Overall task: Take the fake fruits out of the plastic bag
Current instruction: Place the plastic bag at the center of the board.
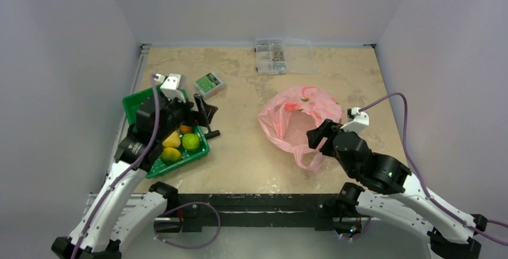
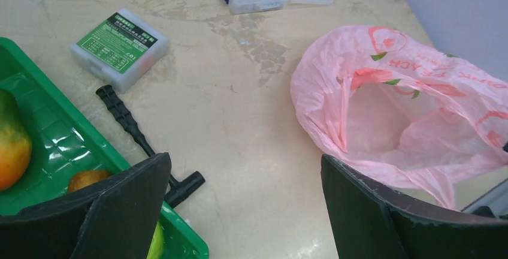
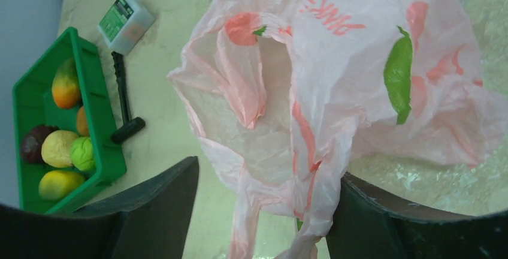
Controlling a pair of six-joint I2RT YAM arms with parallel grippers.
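Observation:
The pink plastic bag [image 1: 299, 118] lies crumpled at mid-right, its mouth open to the left; I see no fruit inside it [image 2: 407, 109] [image 3: 335, 73]. The fake fruits lie in the green tray [image 1: 135, 100]: a lime green one [image 1: 191, 142] [image 3: 83, 153], a yellow one [image 1: 172, 140] [image 3: 59, 148], a dark red one [image 3: 33, 143], and orange-yellow ones [image 3: 66, 85]. My left gripper [image 1: 194, 115] [image 2: 245, 169] is open and empty above the tray's right edge. My right gripper [image 1: 320, 136] [image 3: 263, 181] is open at the bag's near edge, with a bag handle hanging between its jaws.
A black T-handle tool [image 1: 211, 133] [image 2: 144, 142] lies beside the tray. A small green-labelled box [image 1: 209, 83] [image 2: 118, 48] sits behind it. A clear parts box [image 1: 269, 55] stands at the back edge. Walls close in on three sides.

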